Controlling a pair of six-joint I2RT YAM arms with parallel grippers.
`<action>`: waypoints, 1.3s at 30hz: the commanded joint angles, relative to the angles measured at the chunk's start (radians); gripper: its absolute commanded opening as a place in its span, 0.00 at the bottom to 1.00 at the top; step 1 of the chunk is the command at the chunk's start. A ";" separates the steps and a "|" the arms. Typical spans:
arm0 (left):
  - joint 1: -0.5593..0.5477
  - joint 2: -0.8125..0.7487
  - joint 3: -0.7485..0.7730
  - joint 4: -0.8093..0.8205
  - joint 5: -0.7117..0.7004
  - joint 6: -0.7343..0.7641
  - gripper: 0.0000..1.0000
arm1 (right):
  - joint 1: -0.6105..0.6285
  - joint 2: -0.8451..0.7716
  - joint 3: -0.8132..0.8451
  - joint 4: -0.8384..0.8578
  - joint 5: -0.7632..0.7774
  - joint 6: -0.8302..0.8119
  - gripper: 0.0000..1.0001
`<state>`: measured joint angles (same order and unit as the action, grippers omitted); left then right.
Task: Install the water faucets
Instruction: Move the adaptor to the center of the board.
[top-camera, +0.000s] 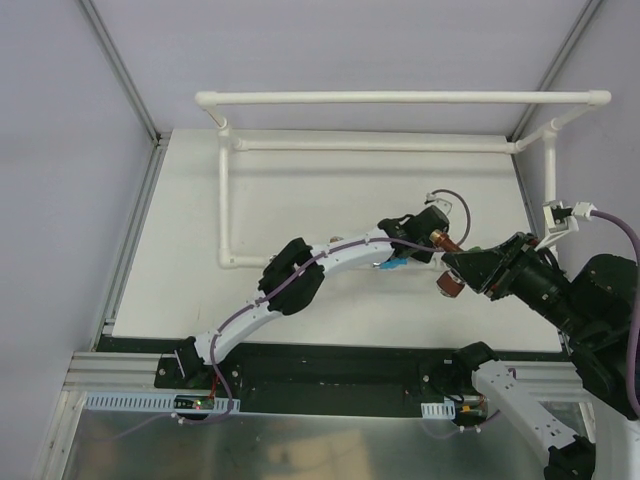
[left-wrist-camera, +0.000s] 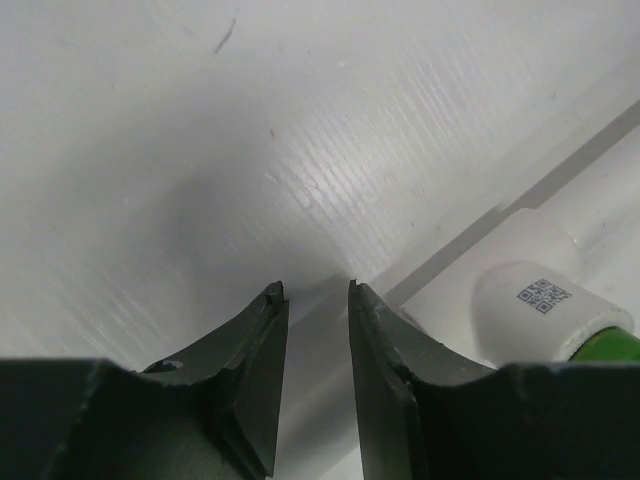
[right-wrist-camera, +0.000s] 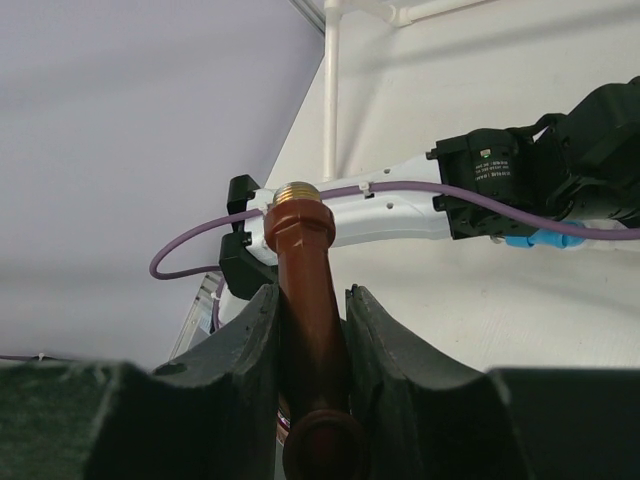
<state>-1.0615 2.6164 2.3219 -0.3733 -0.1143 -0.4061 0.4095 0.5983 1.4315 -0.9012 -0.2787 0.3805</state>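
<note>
**Left wrist view.** The left gripper (left-wrist-camera: 313, 290) has its jaws a narrow slot apart. Nothing sits between them and nothing touches them. Beneath the fingertips is bare white table (left-wrist-camera: 250, 130). The white pipe frame (left-wrist-camera: 520, 262) shows here only as one thick end with a QR label, just to the right of the right-hand finger and not touching it. A strip of green plastic (left-wrist-camera: 605, 348) butts against that end of the frame. Too little of it shows to tell what it is.

**Right wrist view.** The right gripper (right-wrist-camera: 312, 295) is clamped tight on the brown faucet (right-wrist-camera: 300, 250), with both pads pressed to its stem. The stem stands upright between the fingers, its brass threaded end uppermost and clear of the fingertips. One leg of the pipe frame runs up the table beyond it, well apart. The left arm (right-wrist-camera: 400, 205) crosses between the faucet and the frame, its purple cable (right-wrist-camera: 180, 250) looping just behind the brass end.

**Top view.** Both grippers meet over the pipe frame's lower long bar, toward its right end. The brown faucet hangs off the table in the right gripper, its brass end just beside the left arm's tip. I cannot tell whether they touch. The blue faucet (top-camera: 392, 265) sits under the left arm, on the lower long bar of the frame, to the right of its short left leg.
</note>
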 joint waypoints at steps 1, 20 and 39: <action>-0.123 -0.041 -0.116 -0.124 0.099 0.042 0.33 | -0.001 -0.008 -0.011 0.056 -0.013 0.015 0.00; -0.292 -0.232 -0.470 -0.044 0.050 -0.097 0.29 | -0.001 -0.035 -0.040 0.038 0.003 0.014 0.00; -0.091 -0.896 -0.660 -0.039 -0.103 0.016 0.61 | 0.000 0.116 0.061 0.088 -0.106 -0.123 0.00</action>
<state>-1.1744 1.9316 1.7527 -0.3992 -0.1452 -0.4110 0.4095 0.6548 1.4776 -0.8936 -0.2970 0.3035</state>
